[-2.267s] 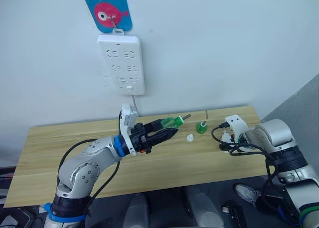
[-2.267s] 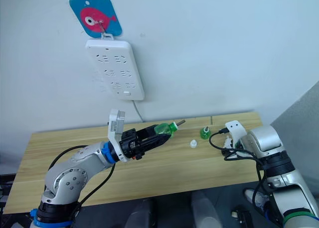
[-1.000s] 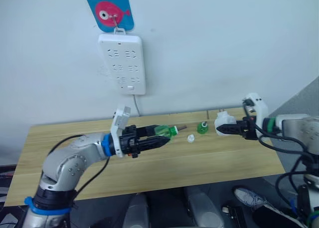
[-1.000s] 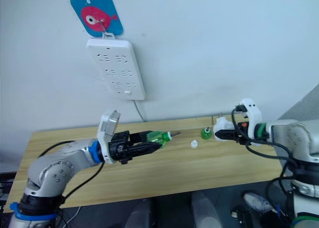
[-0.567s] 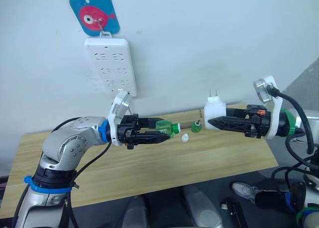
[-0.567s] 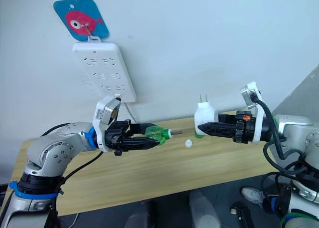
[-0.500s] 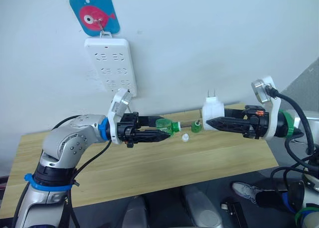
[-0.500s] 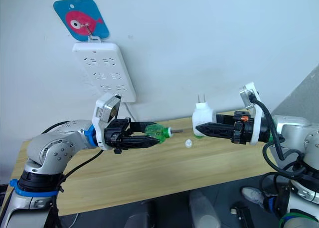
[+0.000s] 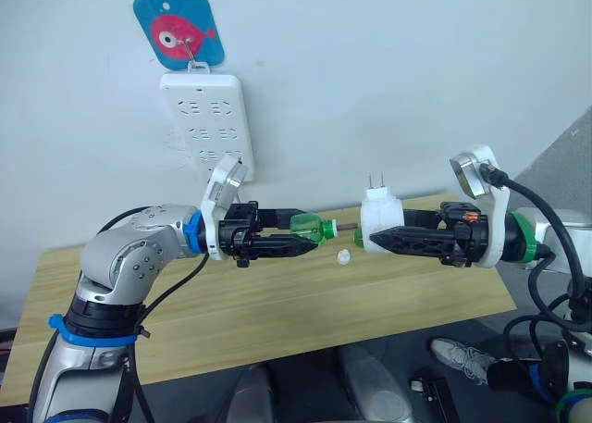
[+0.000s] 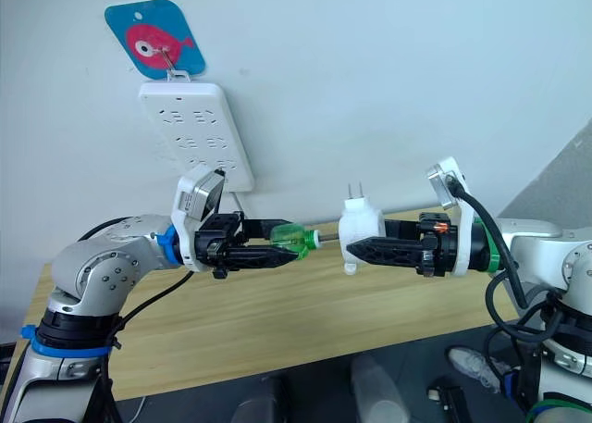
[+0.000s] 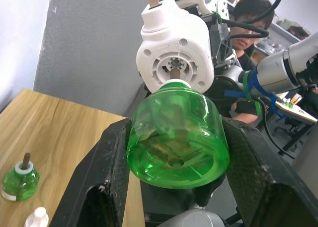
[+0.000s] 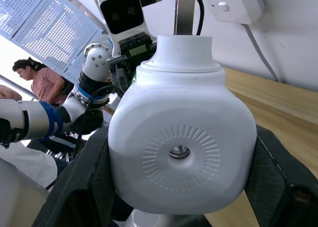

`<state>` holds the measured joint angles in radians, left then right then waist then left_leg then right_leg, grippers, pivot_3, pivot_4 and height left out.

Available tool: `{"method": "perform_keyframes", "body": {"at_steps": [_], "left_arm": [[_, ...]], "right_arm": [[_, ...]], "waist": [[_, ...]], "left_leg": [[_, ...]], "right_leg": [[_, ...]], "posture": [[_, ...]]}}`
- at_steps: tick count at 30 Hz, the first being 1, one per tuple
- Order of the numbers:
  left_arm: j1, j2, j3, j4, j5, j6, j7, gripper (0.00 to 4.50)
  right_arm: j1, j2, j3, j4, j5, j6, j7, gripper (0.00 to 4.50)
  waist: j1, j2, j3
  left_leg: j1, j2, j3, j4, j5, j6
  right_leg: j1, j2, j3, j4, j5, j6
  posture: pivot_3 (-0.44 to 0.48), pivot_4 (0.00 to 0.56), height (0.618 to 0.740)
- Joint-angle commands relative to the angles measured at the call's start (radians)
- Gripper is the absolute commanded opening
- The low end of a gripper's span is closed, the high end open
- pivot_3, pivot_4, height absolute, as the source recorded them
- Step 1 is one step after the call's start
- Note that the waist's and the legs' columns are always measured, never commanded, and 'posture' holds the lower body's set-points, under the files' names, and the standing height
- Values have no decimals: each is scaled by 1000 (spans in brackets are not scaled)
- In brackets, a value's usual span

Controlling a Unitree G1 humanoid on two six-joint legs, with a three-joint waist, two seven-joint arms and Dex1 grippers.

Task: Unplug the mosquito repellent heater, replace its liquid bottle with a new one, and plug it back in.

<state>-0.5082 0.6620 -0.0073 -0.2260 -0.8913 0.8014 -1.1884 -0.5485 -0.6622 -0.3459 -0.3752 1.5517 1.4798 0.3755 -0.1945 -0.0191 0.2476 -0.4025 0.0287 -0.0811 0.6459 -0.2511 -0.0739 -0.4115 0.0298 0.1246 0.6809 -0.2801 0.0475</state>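
Note:
My left gripper [image 9: 311, 240] is shut on the new one [image 9: 312, 228], a translucent green bottle held sideways with its wick pointing right. My right gripper [image 9: 372, 241] is shut on the white mosquito repellent heater [image 9: 379, 221], prongs up, its underside facing the bottle. In the left wrist view the wick tip meets the round opening in the heater [image 11: 174, 53]. Its liquid bottle [image 11: 19, 180], with a dark wick, stands on the table beside a small white dome cap [image 9: 343, 255].
A white power strip [image 9: 207, 122] hangs on the wall under a blue fish hook [image 9: 178, 30], above and left of the grippers. The wooden table [image 9: 277, 303] runs below both arms. A person [image 11: 251, 13] sits in the background.
The right gripper has carried the heater left toward the bottle, closing the gap until the wick reaches the heater's underside. The left gripper kept the bottle almost still.

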Motion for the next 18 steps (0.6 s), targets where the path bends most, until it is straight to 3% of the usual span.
{"method": "perform_keyframes", "body": {"at_steps": [1, 18], "left_arm": [[-20, -5, 1, -16, -2, -8, -14, 2314], [-48, -30, -10, -9, 15, -10, -18, 2314]], "right_arm": [[9, -33, 30, -5, 91, -83, -43, 2993], [35, -136, 183, -34, 205, -276, -104, 2993]], "waist": [[0, 0, -7], [0, 0, -22]], "left_leg": [[0, 0, 0, 0, 0, 0], [0, 0, 0, 1, 0, 0]], "right_leg": [[0, 0, 0, 0, 0, 0], [0, 0, 0, 1, 0, 0]], "posture": [[-221, 127, 736], [-222, 121, 736]]}}
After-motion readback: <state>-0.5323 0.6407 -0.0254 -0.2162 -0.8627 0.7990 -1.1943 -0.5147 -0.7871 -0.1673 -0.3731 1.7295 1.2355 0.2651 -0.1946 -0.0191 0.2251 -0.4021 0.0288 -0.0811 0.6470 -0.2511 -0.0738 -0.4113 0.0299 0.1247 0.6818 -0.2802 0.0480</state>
